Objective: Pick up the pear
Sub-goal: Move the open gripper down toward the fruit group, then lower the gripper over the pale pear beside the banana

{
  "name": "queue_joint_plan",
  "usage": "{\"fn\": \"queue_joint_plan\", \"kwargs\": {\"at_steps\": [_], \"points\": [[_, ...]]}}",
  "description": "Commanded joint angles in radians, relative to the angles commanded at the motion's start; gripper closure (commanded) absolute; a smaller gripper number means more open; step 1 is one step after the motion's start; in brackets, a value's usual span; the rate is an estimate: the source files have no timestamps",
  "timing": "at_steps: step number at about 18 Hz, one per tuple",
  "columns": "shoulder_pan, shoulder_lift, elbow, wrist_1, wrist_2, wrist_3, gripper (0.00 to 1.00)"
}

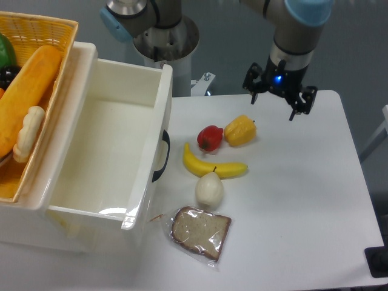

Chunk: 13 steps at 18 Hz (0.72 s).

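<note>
The pear (209, 189) is pale cream-white with a thin dark stem. It lies on the white table (303, 200) just below the yellow banana (212, 167) and above a bagged bread slice (200, 231). My gripper (279, 97) hangs over the far part of the table, up and to the right of the pear and right of the yellow bell pepper (240, 131). Its fingers are spread apart and hold nothing.
A red pepper (210, 137) sits next to the yellow pepper. A large white bin (142, 163) with a black handle stands at the left. A wicker basket (36, 36) with bread and other food rests on its far left rim.
</note>
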Motion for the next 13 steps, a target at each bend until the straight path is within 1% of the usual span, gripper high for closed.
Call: {"fn": "queue_joint_plan", "kwargs": {"at_steps": [2,4,7,10,13], "points": [[-0.018,-0.018,0.000,0.000,-0.026,-0.097,0.00],[-0.038,-0.041,-0.002,0.002,-0.029,-0.181,0.00],[-0.067,-0.078,-0.003,0.006,-0.029,-0.342,0.00],[-0.100,-0.112,-0.017,0.067,-0.038,-0.436,0.00],[-0.127,-0.155,-0.017,0.100,-0.049,-0.462,0.00]]}}
